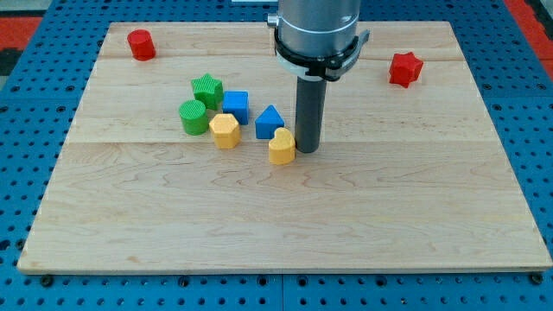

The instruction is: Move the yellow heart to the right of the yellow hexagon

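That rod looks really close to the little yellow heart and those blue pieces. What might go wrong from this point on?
My tip sits against the yellow heart's right side, so a leftward push is likely.

1. The blue triangle sits just above the heart; a slightly off push may shove it too.
2. The heart might slide into the yellow hexagon and knock it toward the green cylinder.
3. The heart may rotate off the rounded rod and slip away sideways.

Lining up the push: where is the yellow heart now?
Yellow heart sits near the board's middle, just left of my tip, below the blue triangle, right of the yellow hexagon.
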Robot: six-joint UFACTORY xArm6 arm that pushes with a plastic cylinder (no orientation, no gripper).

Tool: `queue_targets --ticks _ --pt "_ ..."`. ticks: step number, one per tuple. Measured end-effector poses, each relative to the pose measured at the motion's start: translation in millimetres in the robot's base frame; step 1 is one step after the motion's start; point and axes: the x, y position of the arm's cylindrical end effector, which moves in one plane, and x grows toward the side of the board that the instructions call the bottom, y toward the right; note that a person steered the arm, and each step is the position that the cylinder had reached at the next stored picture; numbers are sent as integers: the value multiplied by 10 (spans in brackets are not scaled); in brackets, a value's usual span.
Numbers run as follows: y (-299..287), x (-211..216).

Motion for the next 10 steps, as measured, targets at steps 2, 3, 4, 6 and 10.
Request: queue_targets --ticks 2,3,4,6,10 --pt "-50 273" --pt "-268 225" --pt "-464 159" --pt "100 108" --pt "1911 -1114"
